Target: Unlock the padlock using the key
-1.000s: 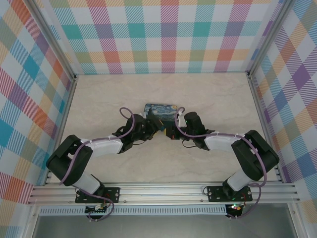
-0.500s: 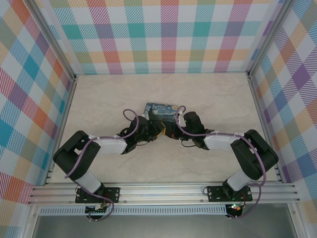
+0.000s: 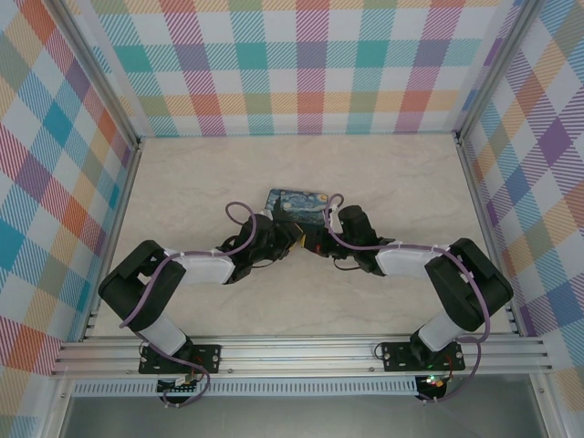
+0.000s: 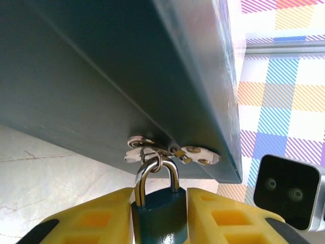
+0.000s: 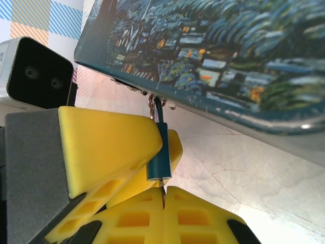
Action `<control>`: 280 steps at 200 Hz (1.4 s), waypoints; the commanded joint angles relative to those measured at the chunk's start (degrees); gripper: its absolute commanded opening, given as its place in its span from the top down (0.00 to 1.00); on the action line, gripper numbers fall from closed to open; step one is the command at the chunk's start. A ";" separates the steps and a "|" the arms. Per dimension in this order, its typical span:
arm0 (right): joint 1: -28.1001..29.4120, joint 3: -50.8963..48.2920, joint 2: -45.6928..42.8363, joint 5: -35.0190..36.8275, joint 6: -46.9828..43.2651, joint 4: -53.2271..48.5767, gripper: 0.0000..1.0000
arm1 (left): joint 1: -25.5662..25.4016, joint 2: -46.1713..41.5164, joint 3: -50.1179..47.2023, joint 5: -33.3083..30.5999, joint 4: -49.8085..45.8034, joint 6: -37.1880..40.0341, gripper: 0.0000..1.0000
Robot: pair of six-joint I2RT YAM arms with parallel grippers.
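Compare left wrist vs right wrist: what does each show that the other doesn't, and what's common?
Left wrist, not right wrist: the padlock head-on, its shackle threaded through the latch on the tin, whose plain dark side faces the camera.
Right wrist, not left wrist: the key, a thin blade pinched in the right fingers with its tip at the padlock's underside, plus the tin's painted lid.
Both: the padlock hanging from the tin, its blue body clamped between the left fingers, over the marble table.

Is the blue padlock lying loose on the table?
No, the padlock hangs by its shackle from the latch of the tin, its body clamped by the left gripper.
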 commanded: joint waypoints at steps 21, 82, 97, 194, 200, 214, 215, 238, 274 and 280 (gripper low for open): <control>0.45 0.68 -0.04 -0.12 0.56 0.56 1.00 | -0.47 -0.60 -1.22 -2.77 1.84 -0.35 0.68; 0.48 1.02 0.66 -0.61 0.73 1.08 0.99 | -0.49 -0.29 -0.65 -1.72 2.25 -0.24 0.80; 0.42 1.04 0.66 -0.49 0.65 0.92 0.98 | -0.49 -0.49 -0.65 -1.75 2.19 -0.27 0.87; -0.28 -0.48 -1.98 2.19 -2.64 -3.14 0.74 | -0.49 -1.14 0.27 -2.08 0.44 -0.11 1.00; -0.36 -0.69 -2.48 2.53 -3.51 -3.91 0.73 | -0.49 -1.13 0.38 -2.04 0.26 -0.11 1.00; -0.75 -1.59 -3.82 3.47 -6.21 -5.75 0.70 | -0.49 -1.11 0.80 -1.96 0.01 -0.16 1.00; -0.78 -1.65 -3.95 3.56 -6.43 -5.80 0.69 | -0.44 -1.16 0.78 -1.93 0.01 -0.18 1.00; -1.25 -2.99 -7.18 6.09 -13.44 -8.76 0.63 | -0.44 -1.04 1.17 -1.80 -0.27 -0.35 1.00; -1.03 -6.08 -13.73 11.82 -29.61 -9.05 0.56 | -0.49 -0.90 1.39 -1.51 -0.26 -1.29 1.00; -0.78 -7.18 -14.84 12.32 -32.13 -7.49 0.55 | -0.44 -0.86 1.45 -1.42 -0.26 -1.49 1.00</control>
